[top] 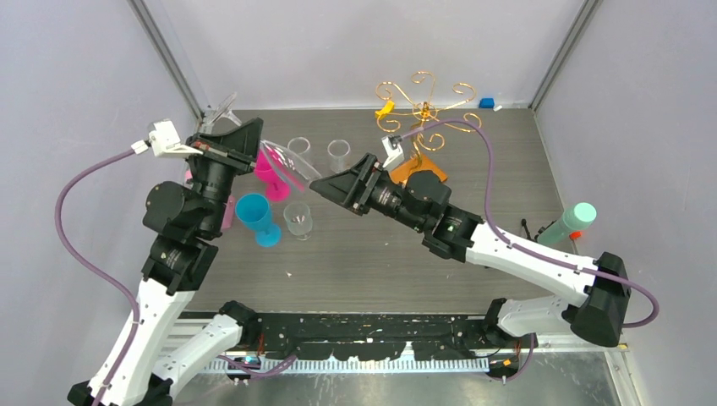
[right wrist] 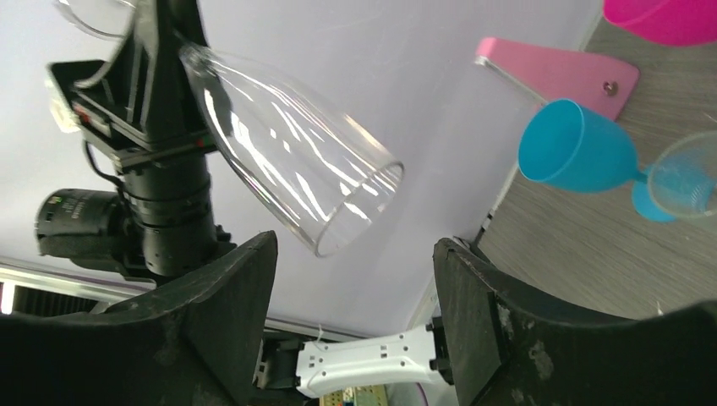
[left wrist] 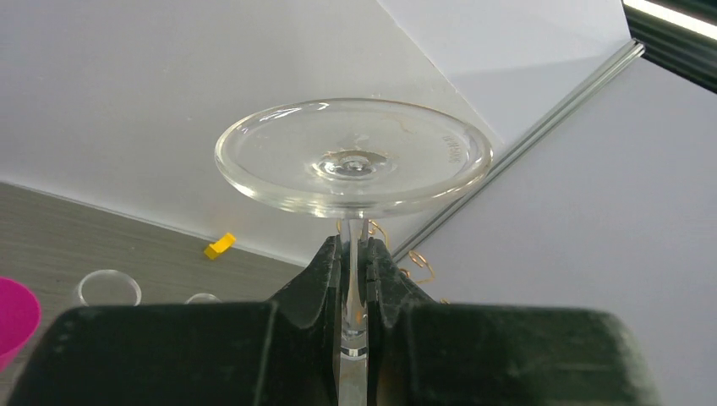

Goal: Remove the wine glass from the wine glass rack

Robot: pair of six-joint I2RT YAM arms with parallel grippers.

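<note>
My left gripper (top: 250, 144) is shut on the stem of a clear wine glass (top: 287, 167) and holds it tilted in the air over the table's left side, foot up and back, bowl toward the right. In the left wrist view the fingers (left wrist: 325, 271) pinch the stem under the round foot (left wrist: 353, 156). My right gripper (top: 318, 185) is open, just right of the bowl's rim. In the right wrist view the bowl (right wrist: 296, 178) hangs above the gap of the open gripper (right wrist: 355, 245). The gold wire rack (top: 423, 110) on its orange base (top: 416, 167) stands at the back right, with no glass seen on it.
A pink goblet (top: 272, 176), a blue goblet (top: 258, 218) and clear glasses (top: 298, 220) (top: 338, 152) stand under and around the held glass. A green cylinder (top: 568, 224) stands at the right. A yellow clip (top: 385, 108) and a blue block (top: 486, 103) are at the back wall.
</note>
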